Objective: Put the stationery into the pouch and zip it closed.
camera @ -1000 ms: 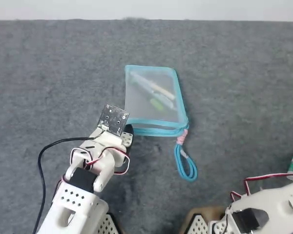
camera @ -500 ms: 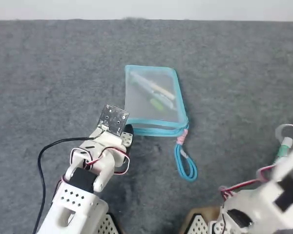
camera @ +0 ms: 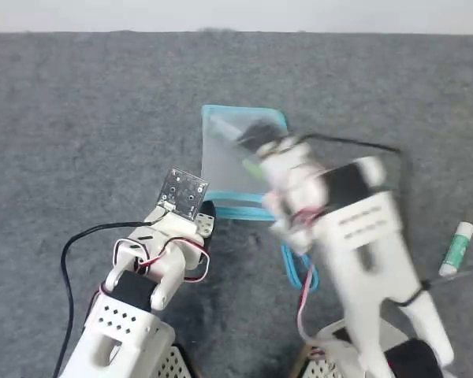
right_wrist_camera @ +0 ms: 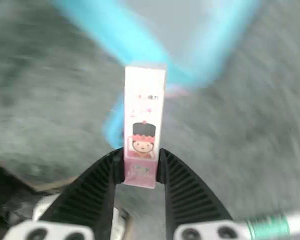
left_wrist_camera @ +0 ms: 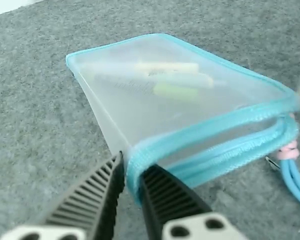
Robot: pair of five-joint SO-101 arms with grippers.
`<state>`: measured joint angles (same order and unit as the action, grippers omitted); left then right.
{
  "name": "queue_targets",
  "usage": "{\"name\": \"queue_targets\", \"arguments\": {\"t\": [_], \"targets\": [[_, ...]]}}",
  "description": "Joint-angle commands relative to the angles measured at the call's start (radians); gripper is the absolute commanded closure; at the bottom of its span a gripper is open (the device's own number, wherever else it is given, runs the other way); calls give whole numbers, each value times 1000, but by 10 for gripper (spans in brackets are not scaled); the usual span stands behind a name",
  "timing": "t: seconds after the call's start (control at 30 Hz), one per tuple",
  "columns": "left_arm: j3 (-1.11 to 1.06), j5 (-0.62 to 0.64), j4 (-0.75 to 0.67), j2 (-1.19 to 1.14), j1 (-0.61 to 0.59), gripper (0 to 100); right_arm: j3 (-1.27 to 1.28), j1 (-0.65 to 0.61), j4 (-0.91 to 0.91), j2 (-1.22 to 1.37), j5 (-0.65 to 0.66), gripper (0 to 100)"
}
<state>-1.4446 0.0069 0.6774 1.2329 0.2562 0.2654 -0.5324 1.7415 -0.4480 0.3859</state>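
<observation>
Pouch lies mid-table, zipper mouth facing 6 o'clock, its 7 o'clock corner pinched by your left gripper, while your right gripper, over its 3 o'clock side, clamps a stationery block pointing lengthwise out from the fingers toward that mouth.

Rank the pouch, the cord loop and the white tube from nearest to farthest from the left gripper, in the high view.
1. pouch: its corner is in the left gripper.
2. cord loop: beside the pouch's zip end, toward the right.
3. white tube: far off on the right side.
</observation>
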Motion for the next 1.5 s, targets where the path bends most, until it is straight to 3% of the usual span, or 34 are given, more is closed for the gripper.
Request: {"name": "queue_targets", "arguments": {"t": [0.0,0.23,0.4,0.7,0.8,0.93,1.27,1.47], "targets": [[44,12,-23,25,2,987,-9,-81,-53,77,-48,991],[59,11,-20,25,5,987,-54,-54,-127,257,-55,991],[54,6,-18,25,87,987,-210,-54,-119,360,-110,991],[54,-46,17,25,189,987,-560,-56,22,605,-152,987],[54,-44,17,25,183,987,-641,-56,54,648,-176,921],[53,-44,17,25,181,987,-654,-58,53,648,-173,793],[56,-44,15,25,180,987,-649,-53,53,545,-135,810],[58,-43,12,25,103,987,-526,119,54,340,-98,811]]}}
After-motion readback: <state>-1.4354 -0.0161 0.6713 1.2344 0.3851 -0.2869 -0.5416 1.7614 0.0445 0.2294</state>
